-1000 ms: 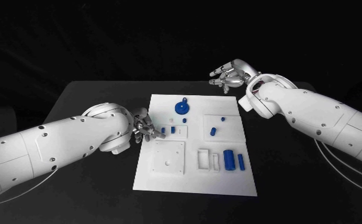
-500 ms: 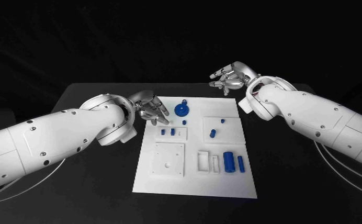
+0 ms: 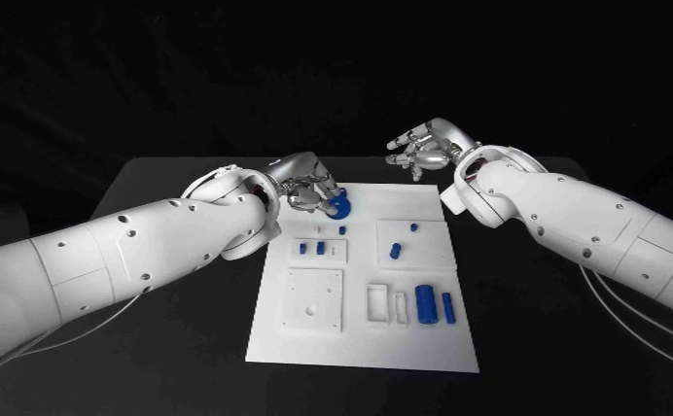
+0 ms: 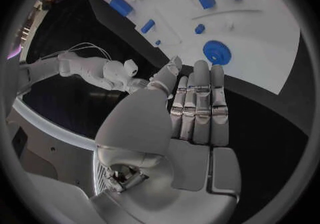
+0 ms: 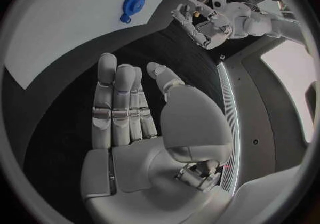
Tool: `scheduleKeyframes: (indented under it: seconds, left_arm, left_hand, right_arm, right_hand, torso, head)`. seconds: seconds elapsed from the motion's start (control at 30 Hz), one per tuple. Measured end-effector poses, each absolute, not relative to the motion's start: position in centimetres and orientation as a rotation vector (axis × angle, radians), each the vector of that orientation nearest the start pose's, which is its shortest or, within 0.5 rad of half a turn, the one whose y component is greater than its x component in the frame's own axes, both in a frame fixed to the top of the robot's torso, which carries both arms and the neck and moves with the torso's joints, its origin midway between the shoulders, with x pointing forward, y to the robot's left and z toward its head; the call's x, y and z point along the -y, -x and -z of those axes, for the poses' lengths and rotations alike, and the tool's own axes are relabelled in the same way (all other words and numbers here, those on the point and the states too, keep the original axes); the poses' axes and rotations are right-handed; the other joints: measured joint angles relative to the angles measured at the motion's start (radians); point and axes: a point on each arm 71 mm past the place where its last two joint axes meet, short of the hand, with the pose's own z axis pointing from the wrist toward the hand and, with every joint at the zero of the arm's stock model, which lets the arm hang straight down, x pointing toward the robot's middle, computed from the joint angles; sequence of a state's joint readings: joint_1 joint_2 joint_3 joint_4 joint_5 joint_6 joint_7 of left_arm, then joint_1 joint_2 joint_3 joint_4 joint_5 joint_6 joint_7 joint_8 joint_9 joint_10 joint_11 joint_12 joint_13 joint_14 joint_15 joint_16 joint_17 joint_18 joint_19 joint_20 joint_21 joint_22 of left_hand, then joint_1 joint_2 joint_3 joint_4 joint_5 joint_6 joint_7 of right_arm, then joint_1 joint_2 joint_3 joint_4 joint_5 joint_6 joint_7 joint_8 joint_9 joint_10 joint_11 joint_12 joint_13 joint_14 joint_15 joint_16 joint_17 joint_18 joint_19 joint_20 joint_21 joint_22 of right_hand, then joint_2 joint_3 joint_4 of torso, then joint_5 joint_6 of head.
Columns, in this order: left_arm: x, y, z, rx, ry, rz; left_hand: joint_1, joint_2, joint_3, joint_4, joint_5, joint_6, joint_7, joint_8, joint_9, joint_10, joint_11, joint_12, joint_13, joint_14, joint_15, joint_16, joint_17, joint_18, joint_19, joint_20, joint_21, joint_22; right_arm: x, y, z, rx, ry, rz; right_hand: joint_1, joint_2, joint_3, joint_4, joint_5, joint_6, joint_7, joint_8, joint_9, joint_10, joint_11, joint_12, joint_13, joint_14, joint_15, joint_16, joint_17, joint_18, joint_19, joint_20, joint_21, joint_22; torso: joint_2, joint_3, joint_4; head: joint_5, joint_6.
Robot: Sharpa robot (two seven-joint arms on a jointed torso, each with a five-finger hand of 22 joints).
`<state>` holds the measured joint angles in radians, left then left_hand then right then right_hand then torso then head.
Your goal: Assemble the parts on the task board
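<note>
Black surface (image 3: 168, 338), dark room. Board (image 3: 362, 338) centred. Left hand (image 3: 308, 186) by gear (image 3: 338, 204), right hand (image 3: 428, 149) far right; both fingers extended, empty.

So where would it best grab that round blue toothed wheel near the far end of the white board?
Probably by its rim, from above: the blue wheel lies flat on the white board, so fingers could close across its toothed edge. The left hand is nearest.

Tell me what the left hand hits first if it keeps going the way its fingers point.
Probably the blue gear on the task board: the left hand's straight fingers aim at it, though depth is unclear.
</note>
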<state>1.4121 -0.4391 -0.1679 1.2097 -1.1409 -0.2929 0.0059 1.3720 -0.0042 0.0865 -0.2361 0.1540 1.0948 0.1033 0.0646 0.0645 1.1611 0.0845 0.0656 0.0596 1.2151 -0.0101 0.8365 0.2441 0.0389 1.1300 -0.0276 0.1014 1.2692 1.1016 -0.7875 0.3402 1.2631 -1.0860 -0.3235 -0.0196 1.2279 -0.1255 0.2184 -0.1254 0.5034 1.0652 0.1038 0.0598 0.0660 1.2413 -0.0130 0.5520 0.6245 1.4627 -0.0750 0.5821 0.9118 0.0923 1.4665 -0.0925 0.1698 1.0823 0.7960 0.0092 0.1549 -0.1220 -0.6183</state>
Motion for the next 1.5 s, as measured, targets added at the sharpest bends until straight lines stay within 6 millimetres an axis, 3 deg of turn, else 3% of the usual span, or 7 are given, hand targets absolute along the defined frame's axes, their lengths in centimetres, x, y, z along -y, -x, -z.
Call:
scheduleKeyframes:
  seconds: [0.2,0.27,0.33,0.6,1.03,1.27,1.5]
  left_arm:
    - [-6.7,-55.1,14.5,-1.649,-0.260,0.827]
    - [-6.4,-55.2,15.0,-1.654,-0.293,0.815]
    - [-6.2,-55.2,15.3,-1.659,-0.319,0.807]
    - [-5.9,-55.5,16.1,-1.676,-0.389,0.789]
    - [-5.2,-55.4,16.9,-1.680,-0.430,0.795]
    - [-5.4,-55.7,17.0,-1.678,-0.429,0.787]
    - [-5.5,-55.9,17.2,-1.682,-0.425,0.778]
  left_hand:
    - [0.000,0.000,0.014,-0.014,0.015,0.016,0.005,0.000,0.000,0.015,-0.004,0.000,0.000,0.018,0.000,0.058,0.018,0.000,0.030,-0.003,-0.008,0.016]
    - [-0.001,0.001,0.035,-0.027,0.015,0.016,0.005,0.000,0.000,0.015,-0.004,0.000,0.000,0.015,-0.003,0.081,0.025,0.016,0.032,-0.005,0.001,0.036]
    - [-0.003,0.004,0.049,-0.038,0.015,0.020,0.002,0.000,0.000,0.017,-0.006,0.000,0.000,0.012,-0.006,0.094,0.027,0.016,0.032,-0.005,0.005,0.039]
    - [-0.015,-0.008,0.050,-0.038,0.015,0.005,0.002,0.000,0.000,-0.036,0.011,0.000,0.000,0.003,0.003,0.096,0.015,0.015,0.034,-0.003,0.001,0.039]
    - [-0.010,-0.013,0.059,-0.029,0.015,0.002,0.005,0.000,0.000,-0.043,0.010,-0.004,-0.001,0.007,-0.001,0.147,0.018,0.016,0.053,-0.005,0.009,0.040]
    - [-0.018,-0.005,0.094,-0.038,0.015,0.021,0.008,0.000,0.000,-0.002,-0.001,-0.004,-0.001,0.022,-0.004,0.209,0.034,0.030,0.057,-0.008,0.063,0.041]
    - [-0.027,0.004,0.121,-0.033,0.015,0.043,0.005,0.000,0.000,0.028,-0.009,-0.004,-0.001,0.022,-0.004,0.249,0.036,0.030,0.043,-0.010,0.137,0.042]
  right_arm:
    - [27.6,-55.4,12.1,-1.434,-0.458,-0.808]
    - [27.5,-55.3,12.0,-1.431,-0.459,-0.810]
    - [27.5,-55.3,12.0,-1.429,-0.460,-0.813]
    - [27.2,-55.3,11.9,-1.424,-0.464,-0.825]
    - [27.0,-55.2,11.8,-1.421,-0.468,-0.835]
    - [27.0,-55.2,11.8,-1.420,-0.469,-0.836]
    - [26.9,-55.2,11.8,-1.420,-0.469,-0.838]
  right_hand:
    - [0.002,-0.004,0.005,0.001,0.000,0.000,0.000,0.000,0.000,0.017,0.002,-0.065,-0.109,0.000,0.000,0.000,-0.013,0.000,0.000,0.000,-0.009,-0.015]
    - [0.002,-0.004,0.004,0.001,0.000,0.000,0.000,0.000,0.000,0.020,0.004,-0.083,-0.142,0.000,0.000,0.000,-0.013,0.000,0.000,0.000,-0.009,-0.017]
    - [0.002,-0.004,0.007,0.004,0.000,0.001,0.000,0.000,0.000,0.033,0.004,-0.109,-0.202,0.000,0.000,0.000,-0.014,0.000,0.000,0.000,-0.009,-0.020]
    - [0.000,-0.010,0.022,0.008,0.000,-0.006,0.006,0.000,0.000,0.092,0.013,-0.273,-0.414,0.000,0.000,0.004,-0.009,0.000,0.000,0.000,-0.001,-0.009]
    - [0.000,-0.010,0.022,0.008,0.000,-0.006,0.006,0.000,0.000,0.103,0.016,-0.301,-0.461,0.000,0.000,0.004,-0.004,0.000,0.000,0.000,0.009,-0.007]
    - [0.000,-0.010,0.022,0.008,0.000,-0.006,0.006,0.000,0.000,0.103,0.016,-0.301,-0.463,0.000,0.000,0.004,-0.004,0.000,0.000,0.000,0.009,-0.007]
    - [0.000,-0.010,0.022,0.008,0.000,-0.006,0.005,0.000,0.000,0.106,0.013,-0.301,-0.463,0.000,0.000,0.005,-0.005,0.000,0.000,0.000,0.009,-0.007]
  torso:
    - [0.007,0.0054,-0.0041]
    - [0.009,0.0066,-0.0049]
    - [0.012,0.0079,-0.0055]
    - [0.020,0.0128,-0.0081]
    - [0.021,0.0123,-0.0084]
    - [0.021,0.0117,-0.0080]
    - [0.021,0.0117,-0.0079]
  head:
    - [-0.002,0.004]
    - [-0.003,0.004]
    - [-0.004,0.005]
    - [-0.003,0.009]
    - [-0.007,0.007]
    - [-0.009,0.006]
    - [-0.011,0.006]
